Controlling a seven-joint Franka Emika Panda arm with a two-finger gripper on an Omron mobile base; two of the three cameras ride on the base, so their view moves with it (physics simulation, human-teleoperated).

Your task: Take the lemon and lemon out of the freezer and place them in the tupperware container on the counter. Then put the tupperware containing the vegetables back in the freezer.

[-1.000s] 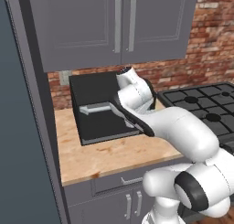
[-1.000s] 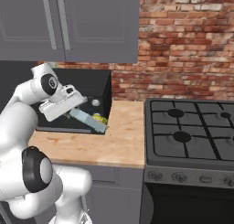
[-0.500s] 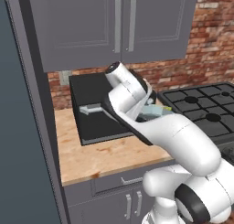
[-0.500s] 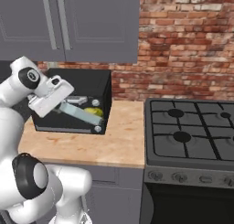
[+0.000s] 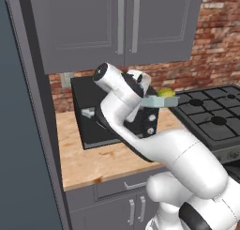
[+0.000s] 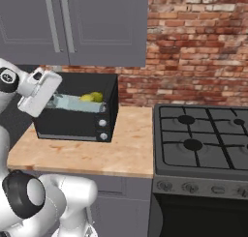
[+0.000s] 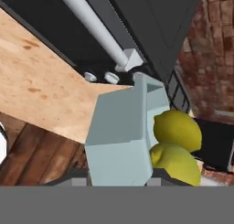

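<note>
My gripper (image 5: 146,100) is shut on one rim of the pale blue-grey tupperware container (image 5: 161,102), holding it level in the air above the counter (image 5: 93,159), in front of the microwave. Two yellow lemons (image 5: 165,92) lie in it. The right base view has the gripper (image 6: 54,99) at the container's (image 6: 77,104) left end, the lemons (image 6: 92,97) at its far end. Close up, the hand view gives the container's wall (image 7: 119,136), with the brighter lemon (image 7: 177,127) and the duller lemon (image 7: 176,162) one above the other. The freezer's dark side (image 5: 21,130) rises at the left.
A black microwave (image 6: 80,125) stands on the counter (image 6: 101,156) right behind the held container. A gas stove (image 6: 203,141) adjoins the counter on the right. Grey wall cupboards (image 5: 117,22) hang overhead, with a brick wall (image 6: 193,47) behind.
The arm has lifted the container with the lemons up from its tilt to level and swung it left, in front of the microwave. The jaws stay closed on the rim.
</note>
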